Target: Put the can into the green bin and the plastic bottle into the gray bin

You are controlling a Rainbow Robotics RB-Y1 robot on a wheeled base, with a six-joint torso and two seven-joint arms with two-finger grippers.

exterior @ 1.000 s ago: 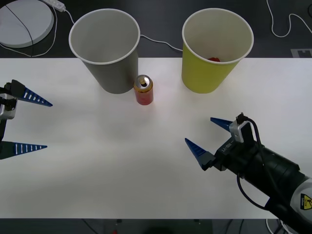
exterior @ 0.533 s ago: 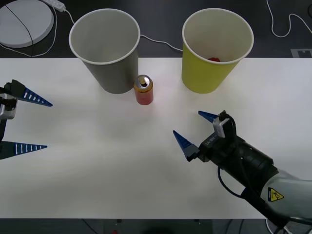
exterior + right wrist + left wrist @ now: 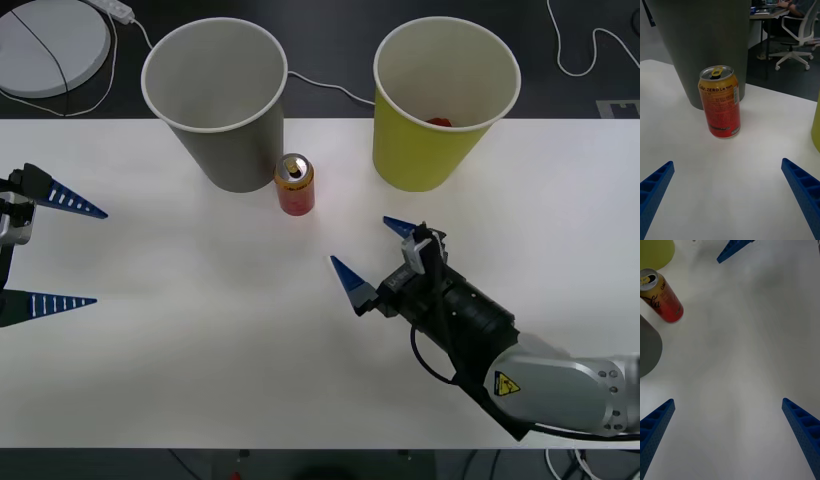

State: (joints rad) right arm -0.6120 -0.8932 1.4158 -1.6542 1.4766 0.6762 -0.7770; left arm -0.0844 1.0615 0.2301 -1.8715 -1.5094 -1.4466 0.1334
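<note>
Red can with gold-orange band, gray bin, yellow-green bin, white table.

A white table is filling most of the front view. A round white disc is lying at eleven o'clock, a white cable is trailing at one o'clock, and an office chair is standing behind.
</note>
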